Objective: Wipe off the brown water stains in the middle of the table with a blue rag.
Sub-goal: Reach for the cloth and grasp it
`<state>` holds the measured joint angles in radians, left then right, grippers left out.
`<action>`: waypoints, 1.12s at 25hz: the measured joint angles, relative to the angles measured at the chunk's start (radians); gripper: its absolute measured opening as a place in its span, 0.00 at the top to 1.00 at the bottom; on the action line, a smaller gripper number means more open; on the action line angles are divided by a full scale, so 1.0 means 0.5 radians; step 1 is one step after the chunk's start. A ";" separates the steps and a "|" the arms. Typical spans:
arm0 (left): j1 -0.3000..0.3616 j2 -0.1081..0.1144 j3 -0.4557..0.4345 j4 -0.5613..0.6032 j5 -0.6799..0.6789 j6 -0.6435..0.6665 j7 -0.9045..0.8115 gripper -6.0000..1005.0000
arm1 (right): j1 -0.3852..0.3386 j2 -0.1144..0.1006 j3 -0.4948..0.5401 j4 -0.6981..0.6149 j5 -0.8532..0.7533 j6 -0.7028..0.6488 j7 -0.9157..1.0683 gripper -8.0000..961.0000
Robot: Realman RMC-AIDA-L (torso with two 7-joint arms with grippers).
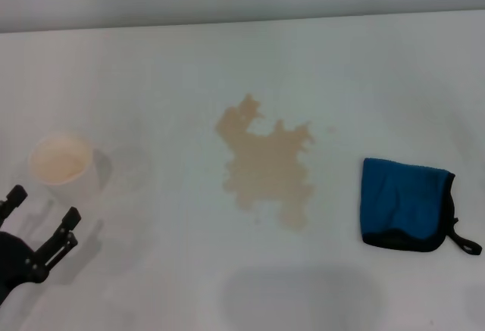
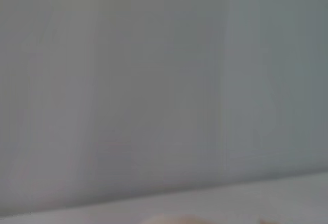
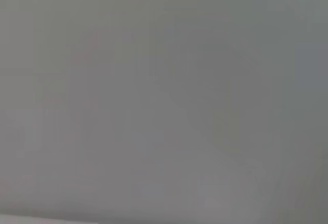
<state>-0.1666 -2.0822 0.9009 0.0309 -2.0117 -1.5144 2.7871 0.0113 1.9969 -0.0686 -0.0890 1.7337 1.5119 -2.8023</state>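
Note:
The brown water stains (image 1: 267, 161) spread as a pale tan splotch in the middle of the white table (image 1: 167, 81). The blue rag (image 1: 405, 204) lies folded to the right of the stains, its black loop strap at its right edge. My left gripper (image 1: 44, 214) is open and empty at the lower left, just in front of a paper cup, far from the rag. My right gripper is out of view. Both wrist views show mostly a plain grey surface.
A pale paper cup (image 1: 61, 160) stands at the left of the table, just beyond my left gripper. The table's far edge (image 1: 242, 22) runs along the top of the head view.

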 joint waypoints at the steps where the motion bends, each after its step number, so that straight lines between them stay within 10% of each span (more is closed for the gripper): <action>1: 0.010 0.000 -0.003 -0.001 -0.004 -0.032 -0.006 0.11 | -0.030 0.000 -0.006 -0.028 -0.014 0.016 0.049 0.10; 10: -0.020 0.001 -0.013 -0.013 -0.186 -0.224 -0.025 0.11 | -0.208 0.041 -0.023 -0.615 -0.542 0.282 0.856 0.10; 28: -0.009 0.013 -0.016 0.008 -0.668 0.032 0.023 0.11 | 0.252 -0.003 -0.103 -1.348 -1.621 0.407 2.606 0.10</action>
<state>-0.1710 -2.0754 0.8927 0.0347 -2.3455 -1.4983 2.7987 0.1373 1.9952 -0.1204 -0.7630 0.9233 1.7152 -1.4994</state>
